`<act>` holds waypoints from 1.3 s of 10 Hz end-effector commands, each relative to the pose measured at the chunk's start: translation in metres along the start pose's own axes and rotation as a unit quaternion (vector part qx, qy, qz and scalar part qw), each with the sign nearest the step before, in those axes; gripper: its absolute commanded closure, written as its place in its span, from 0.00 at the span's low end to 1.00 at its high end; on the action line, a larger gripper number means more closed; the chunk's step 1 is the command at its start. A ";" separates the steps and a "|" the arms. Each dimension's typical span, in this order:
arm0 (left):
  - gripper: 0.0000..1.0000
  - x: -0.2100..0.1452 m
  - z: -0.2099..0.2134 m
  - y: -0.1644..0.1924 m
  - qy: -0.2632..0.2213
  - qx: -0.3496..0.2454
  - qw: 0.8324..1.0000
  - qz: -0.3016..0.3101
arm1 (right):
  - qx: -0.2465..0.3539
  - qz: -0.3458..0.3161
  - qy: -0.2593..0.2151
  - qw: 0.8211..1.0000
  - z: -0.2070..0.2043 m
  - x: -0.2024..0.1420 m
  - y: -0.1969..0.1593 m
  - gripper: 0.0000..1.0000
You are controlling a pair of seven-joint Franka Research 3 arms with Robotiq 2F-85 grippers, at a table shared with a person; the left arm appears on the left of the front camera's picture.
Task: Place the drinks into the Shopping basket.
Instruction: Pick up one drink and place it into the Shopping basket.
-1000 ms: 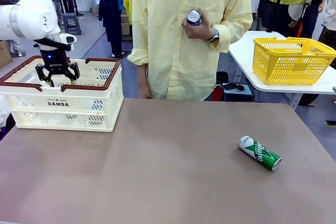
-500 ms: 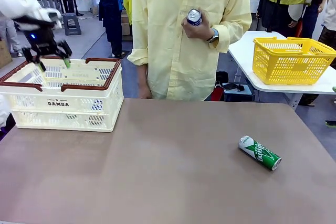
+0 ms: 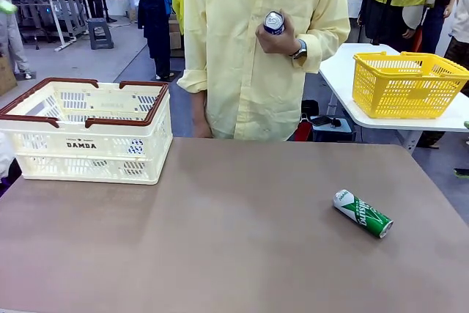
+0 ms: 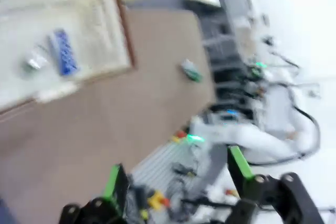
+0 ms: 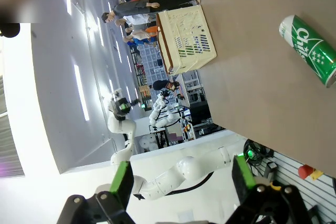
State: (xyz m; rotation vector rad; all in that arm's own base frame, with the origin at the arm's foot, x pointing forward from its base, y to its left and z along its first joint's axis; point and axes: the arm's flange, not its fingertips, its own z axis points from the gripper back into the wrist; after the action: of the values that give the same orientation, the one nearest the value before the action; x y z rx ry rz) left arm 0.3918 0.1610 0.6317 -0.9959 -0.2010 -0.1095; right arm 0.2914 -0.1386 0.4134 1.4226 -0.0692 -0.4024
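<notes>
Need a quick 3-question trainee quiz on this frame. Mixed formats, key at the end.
1. True or false: the green can stands upright on the table.
2. Front view: where is the blue can? A) in the yellow basket B) in the person's hand C) on the floor
3. Fill in: in the left wrist view, another blue can lies inside the ____.
Key: 1 false, it lies on its side; 2 B; 3 Shopping basket.
</notes>
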 end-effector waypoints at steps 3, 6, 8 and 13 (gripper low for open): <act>0.00 -0.027 -0.059 0.133 0.089 -0.128 0.988 0.011 | 0.002 0.013 0.003 1.000 0.001 -0.001 0.000 0.00; 0.00 -0.041 -0.049 0.115 0.087 -0.137 0.986 0.018 | 0.002 0.013 0.003 1.000 0.001 -0.001 0.000 0.00; 0.00 -0.041 -0.049 0.115 0.087 -0.137 0.986 0.018 | 0.002 0.013 0.003 1.000 0.001 -0.001 0.000 0.00; 0.00 -0.041 -0.049 0.115 0.087 -0.137 0.986 0.018 | 0.002 0.013 0.003 1.000 0.001 -0.001 0.000 0.00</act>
State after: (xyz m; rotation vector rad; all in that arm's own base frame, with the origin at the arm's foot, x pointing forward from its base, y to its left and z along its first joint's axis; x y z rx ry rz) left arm 0.3801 0.1821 0.5013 -1.2491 -0.0085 -0.2017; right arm 0.2914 -0.1387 0.4135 1.4225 -0.0697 -0.4024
